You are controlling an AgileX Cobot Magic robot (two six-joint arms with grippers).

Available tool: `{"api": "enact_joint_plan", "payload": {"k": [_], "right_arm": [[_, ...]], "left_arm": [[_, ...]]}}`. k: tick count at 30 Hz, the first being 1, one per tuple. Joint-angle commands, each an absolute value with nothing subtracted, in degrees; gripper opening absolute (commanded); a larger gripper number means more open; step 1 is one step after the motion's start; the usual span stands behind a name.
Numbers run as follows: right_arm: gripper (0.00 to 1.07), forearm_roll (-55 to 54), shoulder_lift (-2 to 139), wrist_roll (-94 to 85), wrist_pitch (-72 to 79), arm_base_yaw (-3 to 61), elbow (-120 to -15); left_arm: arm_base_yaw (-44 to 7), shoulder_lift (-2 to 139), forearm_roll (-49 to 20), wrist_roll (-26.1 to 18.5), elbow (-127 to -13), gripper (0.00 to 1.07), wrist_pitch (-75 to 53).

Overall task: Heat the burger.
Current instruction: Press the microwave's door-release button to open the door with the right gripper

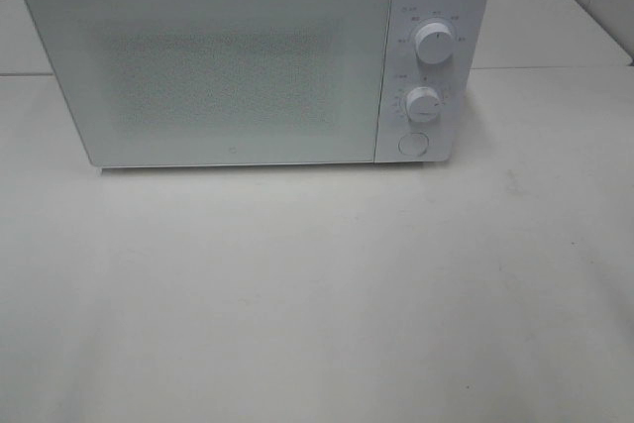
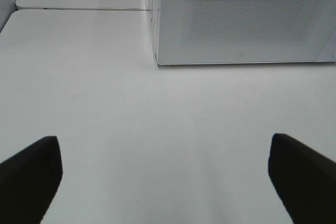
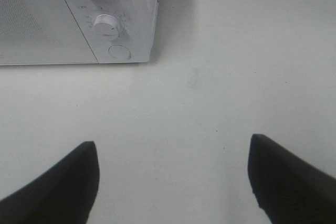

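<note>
Microwave [image 1: 248,66]: sitting shut on the table [image 1: 317,294].
Left claw [image 2: 164,145]: I'm holding it released, empty.
Right claw [image 3: 172,145]: I'm holding it released, empty.

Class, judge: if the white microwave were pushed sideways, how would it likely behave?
The microwave would probably slide rather than tip, since it is a wide, low box. Its body looks rigid and is likely heavy. The smooth table may let it skid.

We see a white microwave [image 1: 248,66] standing upright toward the table's [image 1: 317,304] far edge, front facing us. Door [image 1: 208,66] shut. Right panel: two round knobs [image 1: 434,42] stacked, round button [image 1: 412,144] beneath.
</note>
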State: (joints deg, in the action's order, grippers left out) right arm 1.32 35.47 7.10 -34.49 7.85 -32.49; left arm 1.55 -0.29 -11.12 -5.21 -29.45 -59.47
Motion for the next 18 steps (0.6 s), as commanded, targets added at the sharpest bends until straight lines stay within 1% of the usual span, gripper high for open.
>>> {"api": "enact_joint_plan", "payload": {"k": [1, 7, 8, 11, 13, 14, 16, 18], "right_arm": [[0.76, 1.60, 40.74, 5.96, -28.02, 7.45, -32.95], [0.76, 1.66, 47.96, 5.96, -19.48, 7.45, -32.95], [0.76, 1.66, 50.36, 5.96, -16.27, 7.45, -32.95], [0.76, 1.66, 51.68, 5.96, -14.61, 7.45, -32.95], [0.76, 1.66, 56.67, 6.19, -7.51, 7.45, -32.95], [0.76, 1.66, 56.67, 6.19, -7.51, 7.45, -32.95], [0.76, 1.72, 60.16, 6.36, -1.49, 7.45, -32.95], [0.76, 1.95, 61.36, 6.36, 0.52, 7.45, -32.89]], "left_arm": [[1.83, -0.74, -11.06, -5.04, -29.51, 1.00, -58.90], [1.83, -0.74, -11.06, -5.04, -29.51, 1.00, -58.90], [1.83, -0.74, -11.06, -5.04, -29.51, 1.00, -58.90], [1.83, -0.74, -11.06, -5.04, -29.51, 1.00, -58.90], [1.83, -0.74, -11.06, -5.04, -29.51, 1.00, -58.90], [1.83, -0.74, -11.06, -5.04, -29.51, 1.00, -58.90], [1.83, -0.74, -11.06, -5.04, -29.51, 1.00, -58.90], [1.83, -0.74, -11.06, -5.04, -29.51, 1.00, -58.90]]}}
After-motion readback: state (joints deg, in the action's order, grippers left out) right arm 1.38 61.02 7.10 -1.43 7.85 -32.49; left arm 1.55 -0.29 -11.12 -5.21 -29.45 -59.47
